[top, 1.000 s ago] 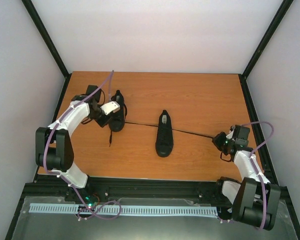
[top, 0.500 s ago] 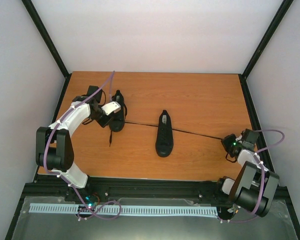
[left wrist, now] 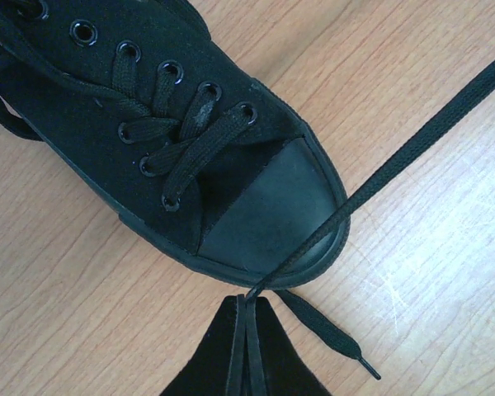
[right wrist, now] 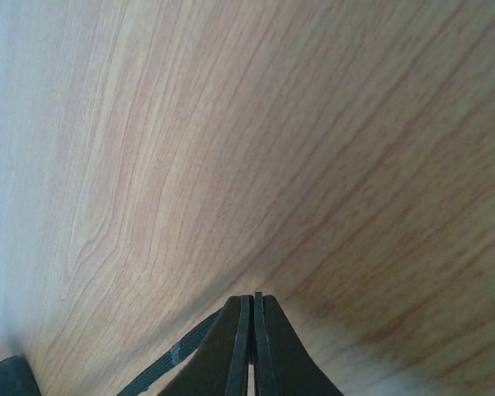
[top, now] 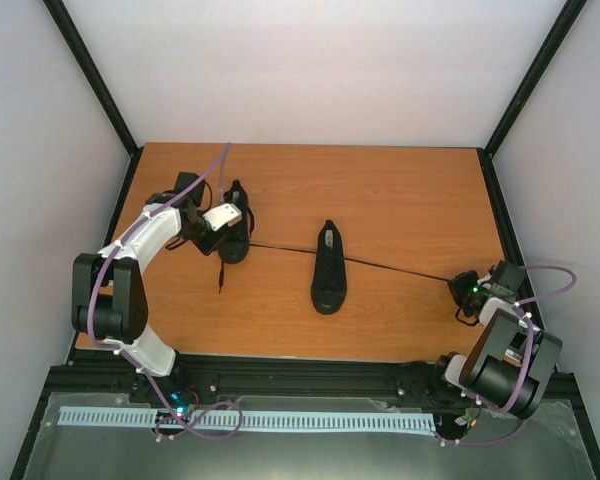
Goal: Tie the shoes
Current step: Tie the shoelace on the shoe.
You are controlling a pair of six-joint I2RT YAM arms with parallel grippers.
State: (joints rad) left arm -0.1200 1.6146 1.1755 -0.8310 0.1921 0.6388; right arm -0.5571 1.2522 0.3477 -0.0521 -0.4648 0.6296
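The orange-brown wooden tabletop (top: 400, 190) carries everything. The left arm (top: 145, 235), white and black, bends in from the near left corner toward the left edge. The right arm (top: 505, 350) is folded up tight by the near right corner.

Two black canvas low-top sneakers sit on the wood, well apart. The far-left sneaker (top: 236, 215) lies close to the left edge, about halfway back, with its rubber toe cap (left wrist: 264, 214) pointing at the near edge. The middle sneaker (top: 328, 270) lies near the centre of the tabletop, toe also toward the near edge.

A thin black left lace (top: 285, 249) runs in a straight, tight line from the middle sneaker toward the left edge and crosses the far-left sneaker's toe cap. A matching right lace (top: 395, 267) stretches just as tight toward the right edge.

The left hand (left wrist: 249, 330) is closed, pinching the left lace just in front of that toe cap. The right hand (right wrist: 252, 330) is closed too, low over the wood near the right edge, and the right lace ends at its tips, so it looks pinched there.

A short loose lace end (left wrist: 330, 334) lies on the wood beside the left hand.
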